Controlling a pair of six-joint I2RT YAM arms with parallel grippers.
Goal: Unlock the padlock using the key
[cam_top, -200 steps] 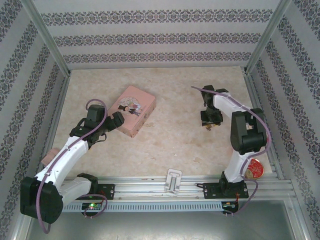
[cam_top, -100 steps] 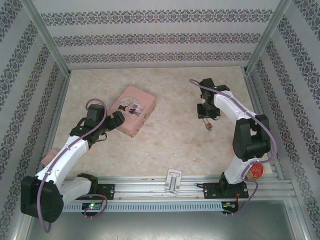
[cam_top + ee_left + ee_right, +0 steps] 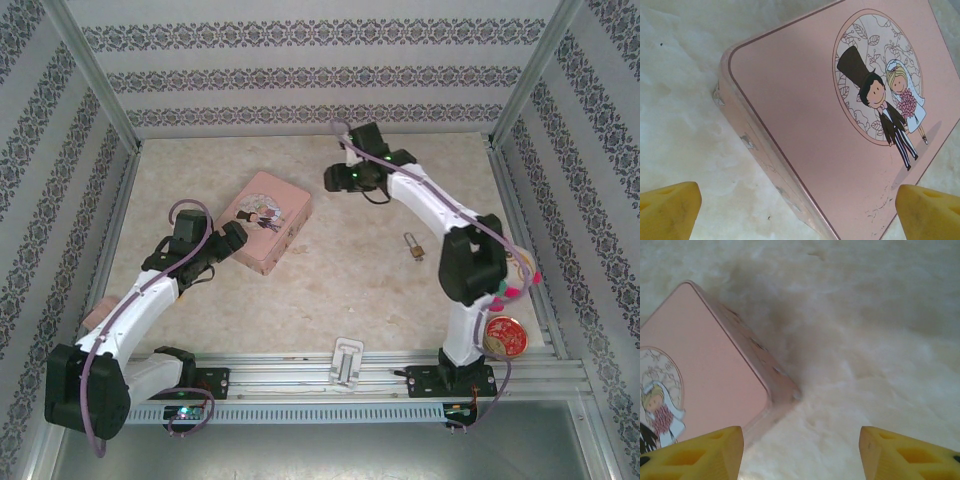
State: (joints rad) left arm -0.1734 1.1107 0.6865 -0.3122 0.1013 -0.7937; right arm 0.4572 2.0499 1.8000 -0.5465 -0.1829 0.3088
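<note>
The tiny brass padlock lies alone on the table, right of centre, with neither gripper near it. I cannot make out the key as a separate thing. My right gripper stands open, far back, just right of the pink tin's far corner. Its yellow fingers frame bare table and that corner of the tin. My left gripper is open at the tin's near-left edge, and the tin's lid spans the gap between its fingers.
A white clip-like bracket rests on the front rail. By the right arm's base sits a round red tin. A pinkish object lies at the left wall. Patterned walls enclose the table on three sides.
My right arm has left the padlock and swung back and to the left, toward the pink tin. The padlock stays on the table. The left arm has barely moved.
</note>
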